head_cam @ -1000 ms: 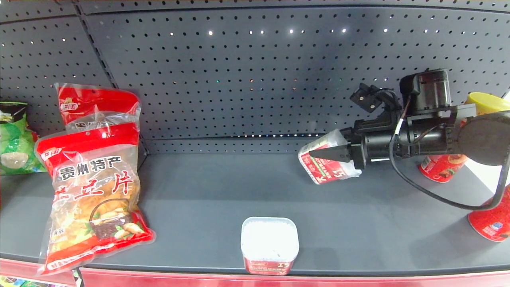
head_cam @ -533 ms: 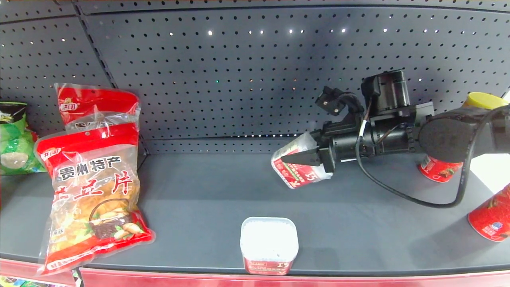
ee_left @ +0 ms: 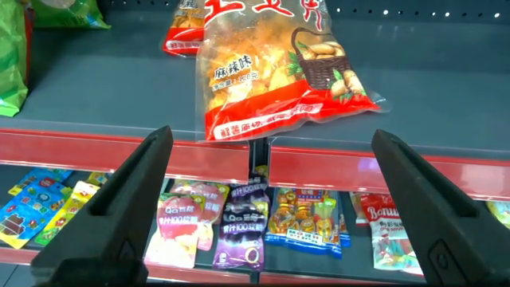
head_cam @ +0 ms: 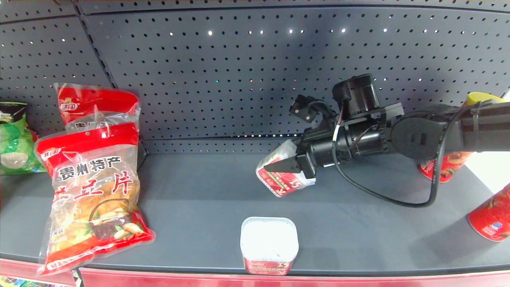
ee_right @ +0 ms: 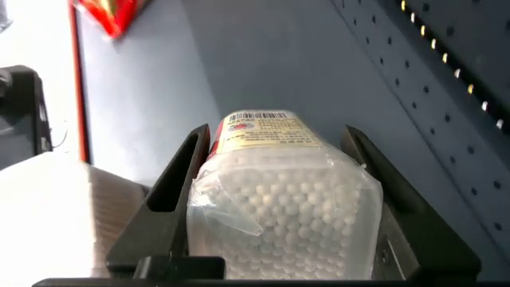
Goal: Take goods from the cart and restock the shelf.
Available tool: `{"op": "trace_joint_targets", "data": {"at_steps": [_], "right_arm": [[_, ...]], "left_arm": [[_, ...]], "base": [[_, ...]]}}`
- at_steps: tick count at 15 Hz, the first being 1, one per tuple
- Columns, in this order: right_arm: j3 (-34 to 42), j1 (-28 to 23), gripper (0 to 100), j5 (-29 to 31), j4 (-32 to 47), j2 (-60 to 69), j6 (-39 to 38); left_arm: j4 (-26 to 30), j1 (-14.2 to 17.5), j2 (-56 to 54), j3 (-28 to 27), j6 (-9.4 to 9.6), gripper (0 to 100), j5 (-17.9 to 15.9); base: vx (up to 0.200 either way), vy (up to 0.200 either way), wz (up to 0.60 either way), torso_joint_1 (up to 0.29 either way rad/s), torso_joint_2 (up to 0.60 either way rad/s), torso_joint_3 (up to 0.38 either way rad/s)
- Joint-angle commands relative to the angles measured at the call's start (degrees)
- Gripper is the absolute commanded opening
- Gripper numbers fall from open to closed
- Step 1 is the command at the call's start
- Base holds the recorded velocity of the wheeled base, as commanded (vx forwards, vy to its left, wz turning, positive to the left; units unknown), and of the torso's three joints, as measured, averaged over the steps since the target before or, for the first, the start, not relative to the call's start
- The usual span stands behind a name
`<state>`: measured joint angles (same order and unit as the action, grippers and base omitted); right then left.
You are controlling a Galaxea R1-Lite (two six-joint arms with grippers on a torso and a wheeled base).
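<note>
My right gripper (head_cam: 279, 167) is shut on a clear tub of white beads with a red label (head_cam: 283, 184), holding it tilted just above the grey shelf (head_cam: 199, 207), behind a matching tub (head_cam: 269, 244) that stands at the shelf's front edge. In the right wrist view the held tub (ee_right: 279, 191) sits between both fingers (ee_right: 171, 195). My left gripper (ee_left: 267, 215) is open with nothing in it, in front of and slightly above the shelf, facing the red-and-clear chip bag (ee_left: 275, 64).
Two red chip bags (head_cam: 93, 191) lean at the shelf's left, a green bag (head_cam: 14, 139) beyond them. Red cans (head_cam: 492, 219) and a yellow-lidded one (head_cam: 484, 99) stand at the right. A lower shelf holds several small snack packets (ee_left: 247, 227). A pegboard wall (head_cam: 239, 71) backs the shelf.
My right arm has carried the held tub leftward along the shelf, from the right part toward the middle, and slightly lower. The other goods have not moved.
</note>
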<state>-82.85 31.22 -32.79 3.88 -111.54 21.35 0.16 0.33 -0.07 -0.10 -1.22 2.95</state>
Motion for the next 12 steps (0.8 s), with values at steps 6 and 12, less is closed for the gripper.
{"op": "trace_joint_targets", "data": {"at_steps": [6,12], "right_arm": [[-0.65,-0.19,0,0.62,-0.10,-1.04,-0.16],[-0.12,0.60,0,4.84,-0.54,-1.48,-0.96]], "left_arm": [[0.02,0.02,0.07,0.01,-0.01,100,0.04],[0.02,0.02,0.07,0.01,-0.01,100,0.04]], "base": [[0.000,0.000,0.00,0.000,0.00,0.000],[0.000,0.000,0.00,0.000,0.00,0.000]]}}
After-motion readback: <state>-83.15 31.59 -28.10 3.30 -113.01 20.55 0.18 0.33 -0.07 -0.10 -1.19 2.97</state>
